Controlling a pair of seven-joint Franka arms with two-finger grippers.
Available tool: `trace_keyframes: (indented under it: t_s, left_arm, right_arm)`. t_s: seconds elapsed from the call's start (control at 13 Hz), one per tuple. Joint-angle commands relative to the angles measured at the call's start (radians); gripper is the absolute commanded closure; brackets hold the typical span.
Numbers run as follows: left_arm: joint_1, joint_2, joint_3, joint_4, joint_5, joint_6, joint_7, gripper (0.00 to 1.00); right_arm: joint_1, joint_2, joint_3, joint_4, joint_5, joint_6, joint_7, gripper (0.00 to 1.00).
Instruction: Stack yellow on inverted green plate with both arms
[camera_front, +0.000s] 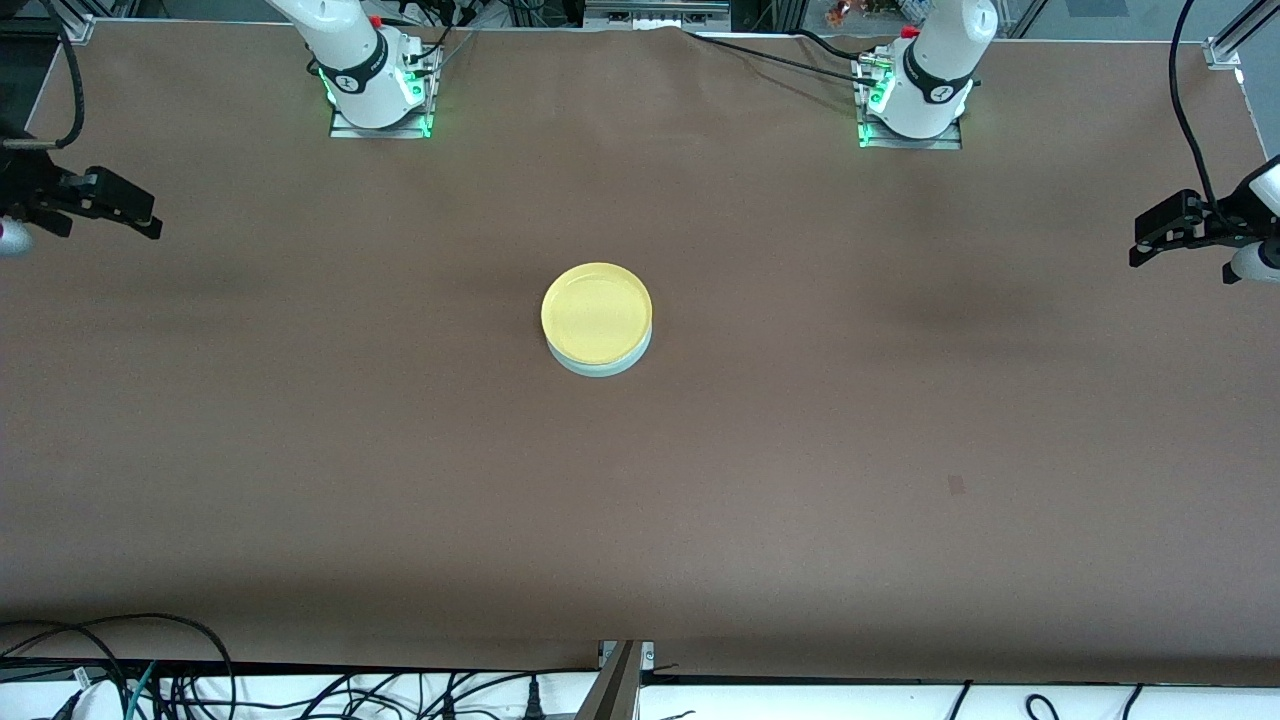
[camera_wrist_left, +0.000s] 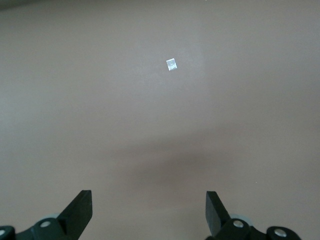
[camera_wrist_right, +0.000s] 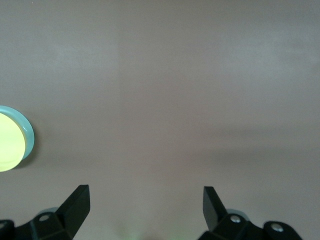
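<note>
Stacked: yellow plate (camera_front: 596, 312) atop inverted green plate (camera_front: 603, 364), mid-bench (camera_front: 900, 420).
Left pincer (camera_front: 1152, 238) and right pincer (camera_front: 135, 217) parked wide open, empty, over bench ends, clear of stack.

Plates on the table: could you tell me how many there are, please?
2, stacked mid-table: the yellow plate lies on top of the green plate, whose edge shows beneath it. Both open grippers, left and right, are at the table's ends, away from the stack.

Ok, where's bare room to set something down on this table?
Bare table lies all around the yellow plate, which sits on the green plate mid-table. Nothing is crowded. The left gripper and right gripper hang open over the table ends.
</note>
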Motion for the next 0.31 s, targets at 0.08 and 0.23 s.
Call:
trace_keyframes:
  t_s: [0.08, 0.23]
  left_arm:
    - [0.005, 0.012, -0.006, 0.027, 0.012, -0.010, 0.010, 0.00]
    - [0.004, 0.012, -0.006, 0.027, 0.012, -0.008, 0.010, 0.00]
  right_arm:
    - [-0.026, -0.038, 0.033, -0.061, 0.016, 0.033, 0.032, 0.00]
    - [-0.020, -0.043, 0.029, -0.061, 0.016, 0.020, 0.032, 0.00]
